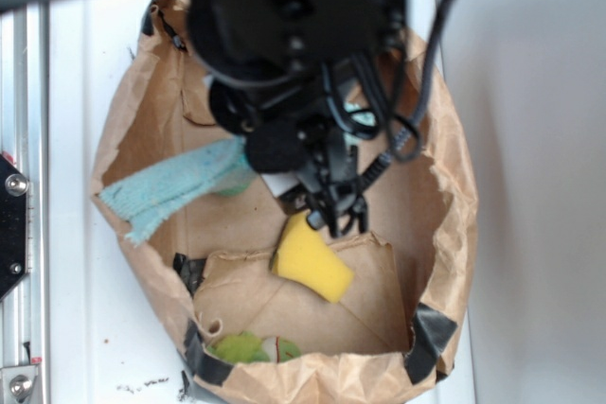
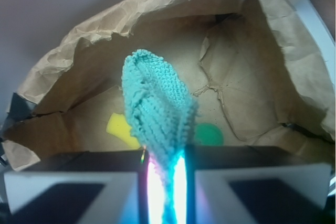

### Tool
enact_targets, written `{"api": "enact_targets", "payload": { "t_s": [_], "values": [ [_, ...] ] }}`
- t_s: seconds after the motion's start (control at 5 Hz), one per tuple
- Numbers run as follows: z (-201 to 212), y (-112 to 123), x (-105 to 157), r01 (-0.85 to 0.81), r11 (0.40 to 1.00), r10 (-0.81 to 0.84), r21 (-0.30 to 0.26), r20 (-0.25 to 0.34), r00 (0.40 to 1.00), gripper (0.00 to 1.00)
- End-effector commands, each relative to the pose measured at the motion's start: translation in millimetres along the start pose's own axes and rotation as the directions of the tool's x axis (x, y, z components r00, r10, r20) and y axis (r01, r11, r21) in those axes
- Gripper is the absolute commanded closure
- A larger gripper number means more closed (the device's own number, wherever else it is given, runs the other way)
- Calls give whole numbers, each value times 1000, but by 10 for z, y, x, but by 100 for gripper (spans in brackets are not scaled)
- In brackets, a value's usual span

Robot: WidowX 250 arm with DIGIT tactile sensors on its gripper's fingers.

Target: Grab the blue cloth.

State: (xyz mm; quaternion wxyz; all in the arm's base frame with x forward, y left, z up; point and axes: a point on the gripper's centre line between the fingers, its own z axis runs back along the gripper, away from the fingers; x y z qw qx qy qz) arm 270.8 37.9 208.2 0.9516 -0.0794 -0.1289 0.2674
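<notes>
Pinching fingers (image 2: 79, 182) of the gripper (image 2: 167, 182) are squeezing the blue cloth (image 2: 157, 108) tight and holding it up inside the paper bag (image 1: 445, 205), above the yellow sponge (image 1: 311, 259)

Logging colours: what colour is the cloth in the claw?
Light teal-blue cloth, clearest in the wrist view.

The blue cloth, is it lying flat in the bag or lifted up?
Lifted: the blue cloth is pinched between the gripper fingers, hanging above the paper bag floor.
</notes>
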Motion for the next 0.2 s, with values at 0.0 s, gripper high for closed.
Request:
{"api": "enact_targets", "payload": {
  "t_s": [0.0],
  "values": [
    [420,28,9,-7,1000,10,-22,157,988,100]
  ]
}}
